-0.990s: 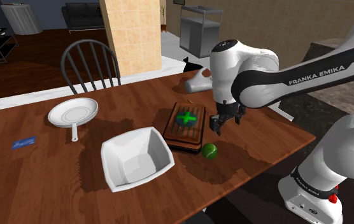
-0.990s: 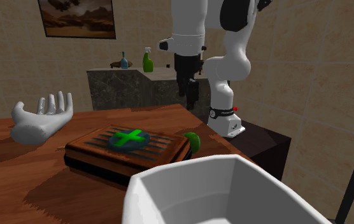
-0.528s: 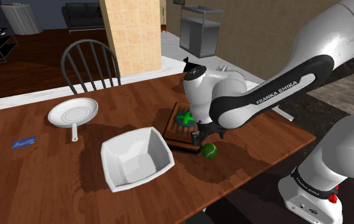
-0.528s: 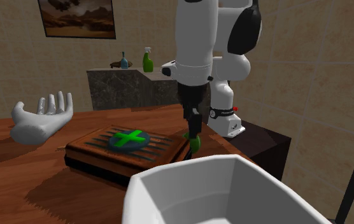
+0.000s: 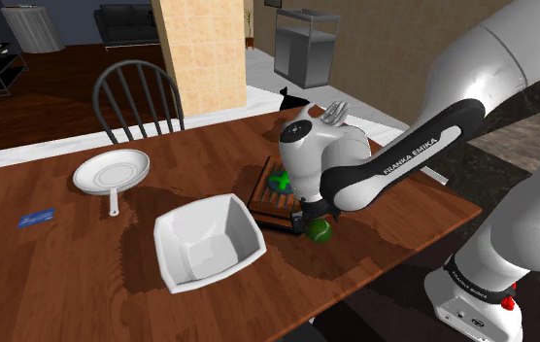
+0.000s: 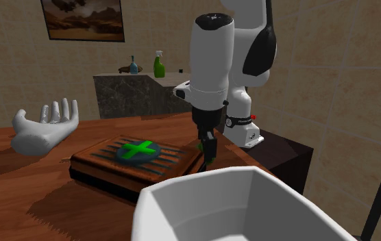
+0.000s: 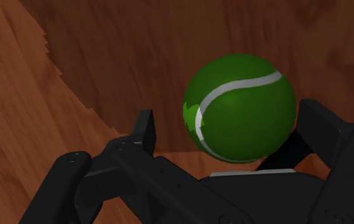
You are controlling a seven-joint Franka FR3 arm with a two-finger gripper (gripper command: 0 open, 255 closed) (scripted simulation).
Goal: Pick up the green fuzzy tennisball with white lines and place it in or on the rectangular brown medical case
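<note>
The green tennis ball (image 7: 239, 108) with a white line rests on the wooden table, just off the near corner of the brown case (image 5: 266, 197). The case (image 6: 107, 166) is flat, with a green cross on its lid. My black gripper (image 5: 309, 222) has come down over the ball (image 5: 320, 231), and the arm covers the right part of the case in the shoulder view. In the wrist view the gripper (image 7: 233, 127) is open, its fingers standing either side of the ball; one finger (image 7: 145, 127) is clearly apart from it. In the second exterior view the gripper (image 6: 208, 147) hides most of the ball (image 6: 200, 146).
A white square bowl (image 5: 207, 243) stands close to the case on the shoulder view's left. A white pan (image 5: 111, 172), a blue card (image 5: 36, 218) and a chair (image 5: 139, 94) lie further left. A white hand model (image 6: 44, 128) sits behind the case. The table edge is near the ball.
The arm has swung over and dropped from beside the case down to the ball, so the open fingers now straddle it. The ball and case have not moved.
</note>
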